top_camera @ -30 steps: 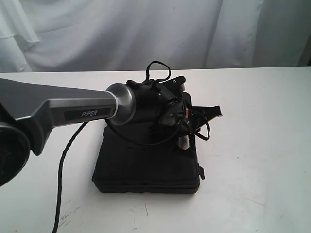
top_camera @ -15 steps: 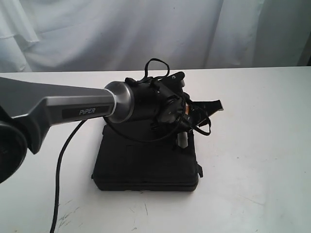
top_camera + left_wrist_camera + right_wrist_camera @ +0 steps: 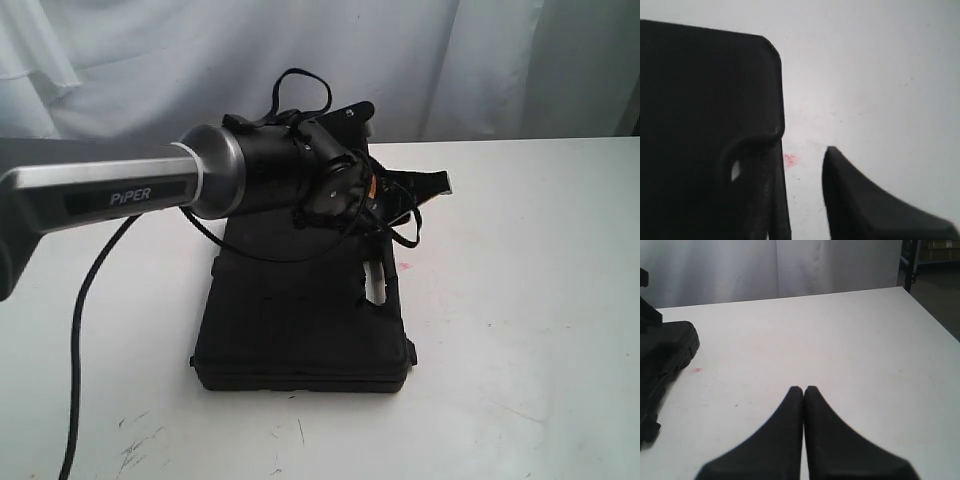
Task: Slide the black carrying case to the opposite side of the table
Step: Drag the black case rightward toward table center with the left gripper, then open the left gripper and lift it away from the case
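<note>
There's the black carrying case [image 3: 300, 320], flat in the middle of the surface [image 3: 540, 300], handle edge beside the red spot [image 3: 791, 159]. The left fingers [image 3: 430, 183] hover spread wide above that edge, holding nothing. The right fingers [image 3: 790, 440] are pressed together, empty, clear of the case. Most of the slide looks undone.

The black carrying case [image 3: 300, 335] is moulded in matt, faintly textured plastic, the table [image 3: 530, 300] is surfaced in smooth white with dull scuffs, the arm's collar [image 3: 215, 180] at 10 o'clock is finished in satin metal, and soft white cloth [image 3: 450, 70] is hung at 12 o'clock.
</note>
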Available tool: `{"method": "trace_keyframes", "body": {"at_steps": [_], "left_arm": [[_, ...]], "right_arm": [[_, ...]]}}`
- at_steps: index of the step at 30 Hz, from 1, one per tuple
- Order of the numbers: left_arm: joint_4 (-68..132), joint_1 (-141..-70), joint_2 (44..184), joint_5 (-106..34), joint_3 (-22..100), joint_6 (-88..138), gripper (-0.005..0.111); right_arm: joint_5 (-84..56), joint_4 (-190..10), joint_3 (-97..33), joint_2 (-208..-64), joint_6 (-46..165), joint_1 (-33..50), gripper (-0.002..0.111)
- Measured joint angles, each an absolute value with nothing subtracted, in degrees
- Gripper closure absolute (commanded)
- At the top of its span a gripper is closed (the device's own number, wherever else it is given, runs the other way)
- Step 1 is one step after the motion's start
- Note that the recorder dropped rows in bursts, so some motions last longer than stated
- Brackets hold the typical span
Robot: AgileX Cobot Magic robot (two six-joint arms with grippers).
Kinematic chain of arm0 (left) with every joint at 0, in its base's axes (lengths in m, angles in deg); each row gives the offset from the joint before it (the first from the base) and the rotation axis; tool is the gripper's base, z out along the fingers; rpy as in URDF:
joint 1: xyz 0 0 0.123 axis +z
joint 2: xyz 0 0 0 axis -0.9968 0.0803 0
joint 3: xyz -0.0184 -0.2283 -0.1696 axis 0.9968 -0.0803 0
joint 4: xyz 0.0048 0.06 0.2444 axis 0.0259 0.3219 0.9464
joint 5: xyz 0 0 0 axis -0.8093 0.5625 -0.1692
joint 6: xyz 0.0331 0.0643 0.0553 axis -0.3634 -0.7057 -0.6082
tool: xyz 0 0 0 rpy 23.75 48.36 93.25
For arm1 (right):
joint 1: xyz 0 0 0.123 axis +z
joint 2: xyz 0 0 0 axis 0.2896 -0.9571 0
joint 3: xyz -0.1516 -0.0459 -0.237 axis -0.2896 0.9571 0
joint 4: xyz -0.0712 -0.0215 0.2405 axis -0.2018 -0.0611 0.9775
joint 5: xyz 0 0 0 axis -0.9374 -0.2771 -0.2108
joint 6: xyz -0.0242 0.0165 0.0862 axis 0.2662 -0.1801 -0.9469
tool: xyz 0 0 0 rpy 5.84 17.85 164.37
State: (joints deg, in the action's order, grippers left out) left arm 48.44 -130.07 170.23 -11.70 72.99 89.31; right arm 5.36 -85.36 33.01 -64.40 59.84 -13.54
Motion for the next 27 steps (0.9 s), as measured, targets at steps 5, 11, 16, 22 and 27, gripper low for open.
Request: {"method": "trace_keyframes", "body": {"at_steps": [5,11,16,22,27], "left_arm": [[54.6,-130.1,164.4,-7.0,73.0,86.6,0.107],[60.7,-130.1,158.8,-3.5,69.9,84.8,0.107],[67.6,-130.1,153.0,-5.5,59.4,89.5,0.107],[75.3,-130.1,142.8,-13.5,46.0,95.2,0.107],[76.9,-130.1,134.7,-15.5,38.2,95.7,0.107]], "right_arm": [[5.4,-85.4,33.0,-64.4,59.8,-13.5,0.108],[5.4,-85.4,33.0,-64.4,59.8,-13.5,0.108],[5.4,-85.4,33.0,-64.4,59.8,-13.5,0.108],[5.4,-85.4,33.0,-64.4,59.8,-13.5,0.108],[5.4,-85.4,33.0,-64.4,59.8,-13.5,0.108]]}}
